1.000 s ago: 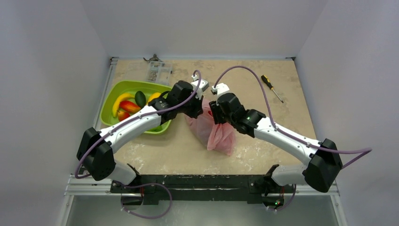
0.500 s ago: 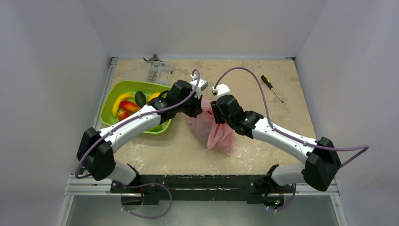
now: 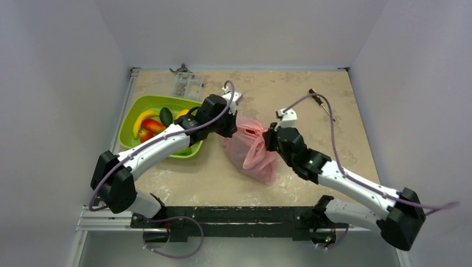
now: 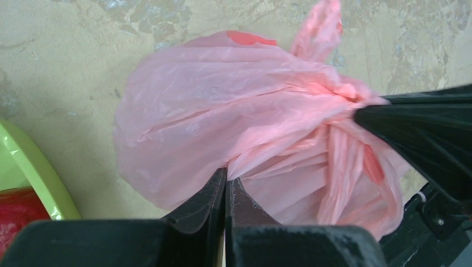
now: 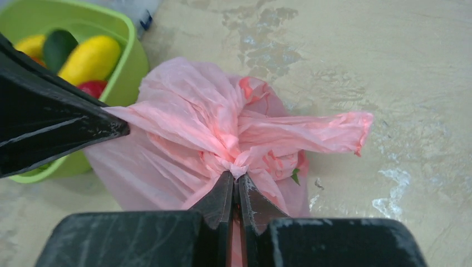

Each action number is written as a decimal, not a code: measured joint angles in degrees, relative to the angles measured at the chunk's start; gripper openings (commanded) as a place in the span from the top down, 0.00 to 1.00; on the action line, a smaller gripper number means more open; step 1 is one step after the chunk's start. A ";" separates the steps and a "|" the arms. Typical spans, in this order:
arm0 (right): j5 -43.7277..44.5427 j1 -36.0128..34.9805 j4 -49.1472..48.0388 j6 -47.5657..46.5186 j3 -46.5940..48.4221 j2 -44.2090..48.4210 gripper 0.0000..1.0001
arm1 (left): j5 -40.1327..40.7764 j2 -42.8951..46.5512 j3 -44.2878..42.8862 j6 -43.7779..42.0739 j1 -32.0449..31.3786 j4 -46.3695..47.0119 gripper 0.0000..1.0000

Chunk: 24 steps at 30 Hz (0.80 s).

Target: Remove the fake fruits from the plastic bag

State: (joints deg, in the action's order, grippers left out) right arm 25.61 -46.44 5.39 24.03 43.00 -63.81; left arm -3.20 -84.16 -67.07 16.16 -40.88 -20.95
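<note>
- A thin, crinkled pink plastic bag (image 3: pixel 249 156) is seen lying on the speckled beige table (image 3: pixel 311 83), just beside the lime-green plastic tray (image 3: pixel 127 123).
- The left gripper (image 4: pixel 225 177) is pressed together on a fold of the bag's skin, on the side nearest the tray.
- The right gripper (image 5: pixel 235 178) is squeezed tight on the bunched-up neck of the bag, next to one loose handle loop (image 5: pixel 328 130).
- Shiny fake fruits (image 3: pixel 151 125), yellow, red and dark green, are seen in the tray.
- What is inside the bag cannot be made out. Only a darker red patch (image 4: pixel 251 38) is seen through the plastic, and a tiny green bit (image 5: pixel 294 176) near the right gripper.
- The bag is judged to be bunched shut at the neck, so nothing can be taken out yet.
- If the two grips are pulled apart too hard, the thin plastic could be torn.
- If only one layer is pinched, the mouth may not be opened, and the whole bag could just be dragged along the table.
- If the bag is lifted and tipped fast, fruits could be rolled off the table edge.
- The plastic could be lost from the thin fingertips, since so little of it is held.
</note>
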 measured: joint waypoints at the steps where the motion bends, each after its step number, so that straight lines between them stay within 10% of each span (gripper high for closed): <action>1: 0.20 -0.02 -1.88 1.55 -2.89 3.89 1.00 | 0.42 0.00 0.00 0.42 0.02 0.02 1.00; 12: -1.70 0.44 -11.52 6.29 -14.71 21.70 1.00 | 0.20 2.78 0.11 1.20 2.54 0.26 0.99; 20: -12.48 0.70 -10.54 -0.98 -12.76 18.86 1.00 | -8.33 2.54 -1.99 -1.53 2.86 -1.51 0.02; 24: -16.15 0.70 -10.47 -3.63 -11.98 17.62 1.00 | -8.83 0.37 -9.44 -1.44 2.73 -7.85 0.00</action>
State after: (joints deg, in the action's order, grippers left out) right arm 9.45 -45.74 -5.08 20.40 31.03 -46.19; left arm -12.03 -83.79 -76.51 14.72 -38.15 -28.80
